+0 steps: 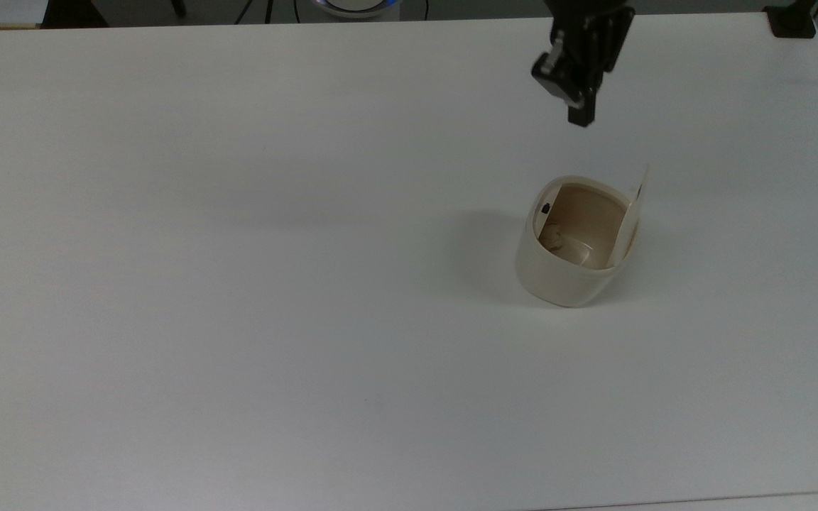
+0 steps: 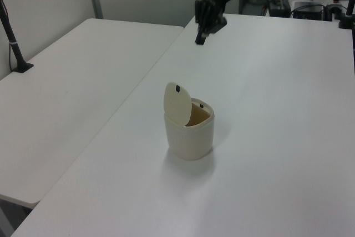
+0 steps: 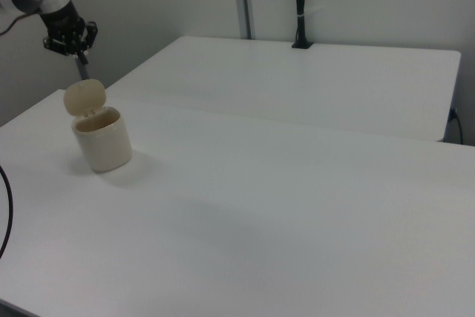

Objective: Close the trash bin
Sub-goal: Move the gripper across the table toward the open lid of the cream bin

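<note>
At the right centre of the top view, the trash bin (image 1: 571, 241) is standing on the desk (image 1: 238, 284), lid (image 1: 635, 213) upright. The tool (image 1: 579, 113) is hovering apart above, positioned to push the lid down; its fingers are closed.

Gripper (image 1: 581, 117) aloft, pointing down, empty.
</note>
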{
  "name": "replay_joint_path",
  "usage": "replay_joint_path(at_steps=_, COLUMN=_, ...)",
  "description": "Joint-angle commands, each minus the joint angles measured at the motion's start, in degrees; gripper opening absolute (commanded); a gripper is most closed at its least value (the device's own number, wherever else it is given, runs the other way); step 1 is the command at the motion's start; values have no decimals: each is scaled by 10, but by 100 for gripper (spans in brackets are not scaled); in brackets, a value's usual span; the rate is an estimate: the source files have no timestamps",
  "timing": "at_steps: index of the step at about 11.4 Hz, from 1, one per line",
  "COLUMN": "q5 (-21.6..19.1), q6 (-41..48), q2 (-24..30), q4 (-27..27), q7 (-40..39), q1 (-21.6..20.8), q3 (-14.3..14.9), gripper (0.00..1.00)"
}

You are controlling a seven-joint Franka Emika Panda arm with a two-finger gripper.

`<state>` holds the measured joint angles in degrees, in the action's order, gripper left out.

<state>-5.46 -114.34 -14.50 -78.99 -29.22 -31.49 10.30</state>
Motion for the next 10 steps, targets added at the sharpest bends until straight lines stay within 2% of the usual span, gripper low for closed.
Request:
replay_joint_path(at_steps=1, q5=7, q6=-61, q2=-37, q4=2, q7=-15, q1=-14, q3=8, gripper=0)
replay_joint_path(at_steps=5, q5=11, q6=-117, q2=-60, q4=3, q7=-11, q1=-42, q3=8, gripper=0)
replay_joint_path(at_steps=10, q5=9, q6=-138, q2=-87, q4=19, q7=-9, q1=-67, q3=7, gripper=0)
